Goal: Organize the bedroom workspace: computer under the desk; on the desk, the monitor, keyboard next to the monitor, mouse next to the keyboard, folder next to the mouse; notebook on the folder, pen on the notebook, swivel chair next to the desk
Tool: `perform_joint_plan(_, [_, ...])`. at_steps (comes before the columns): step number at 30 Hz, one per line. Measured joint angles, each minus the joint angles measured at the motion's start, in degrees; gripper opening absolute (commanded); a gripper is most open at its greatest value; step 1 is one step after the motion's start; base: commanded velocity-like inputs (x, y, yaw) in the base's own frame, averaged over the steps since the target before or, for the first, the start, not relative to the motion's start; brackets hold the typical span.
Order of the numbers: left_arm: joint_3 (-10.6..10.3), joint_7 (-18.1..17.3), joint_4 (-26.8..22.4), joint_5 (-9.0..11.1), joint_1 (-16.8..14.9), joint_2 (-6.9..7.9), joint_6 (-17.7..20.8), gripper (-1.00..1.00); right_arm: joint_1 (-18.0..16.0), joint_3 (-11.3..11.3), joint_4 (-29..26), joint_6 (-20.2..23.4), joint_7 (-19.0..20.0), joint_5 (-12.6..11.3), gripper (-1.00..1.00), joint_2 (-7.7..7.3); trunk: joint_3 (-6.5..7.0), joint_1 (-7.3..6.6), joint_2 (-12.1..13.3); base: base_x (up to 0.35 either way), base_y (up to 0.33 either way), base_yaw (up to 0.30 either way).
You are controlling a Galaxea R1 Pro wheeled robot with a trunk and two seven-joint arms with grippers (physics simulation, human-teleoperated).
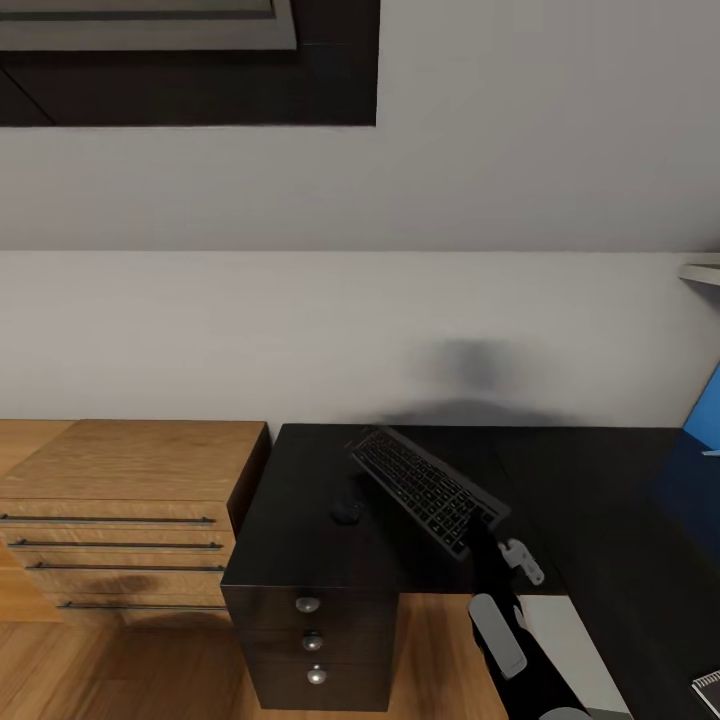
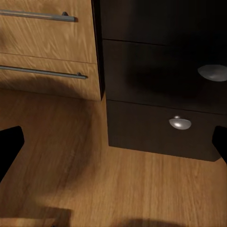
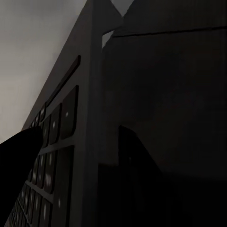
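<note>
- Keyboard [image 1: 428,490] is pinched at its near right end in my right claw [image 1: 478,528], tilted above the black counter [image 1: 600,480], far end raised.
- Its long axis runs from near right to far left, away from my right claw.
- Mouse [image 1: 346,512] lies on the counter just left of the keyboard, so I judge it should go down beside the mouse.
- My left claw [image 2: 113,146] hangs wide open low by the dark drawers [image 2: 161,127], holding nothing.
</note>
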Motion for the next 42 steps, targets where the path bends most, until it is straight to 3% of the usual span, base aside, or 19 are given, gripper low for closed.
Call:
perform_joint_plan(2, [0.00,-0.01,0.00,0.00,0.00,0.00,0.00,1.00,0.01,-0.16,-0.21,-0.06,-3.00,-1.82,-1.00,-0.02,0.00,0.00,0.00,0.000,0.000,0.000])
perform_joint_plan(6, [0.00,-0.02,0.00,0.00,0.00,0.00,0.00,1.00,0.00,-0.25,-0.47,0.01,-5.05,-2.59,-1.00,-0.04,0.00,0.00,0.00,0.000,0.000,0.000])
perform_joint_plan(42, [0.00,-0.15,0.00,-0.01,0.00,-0.53,0.00,1.00,-0.02,0.22,-1.22,0.42,-5.27,-2.97,-1.00,0.15,0.00,0.03,0.00,-0.028,0.000,0.000])
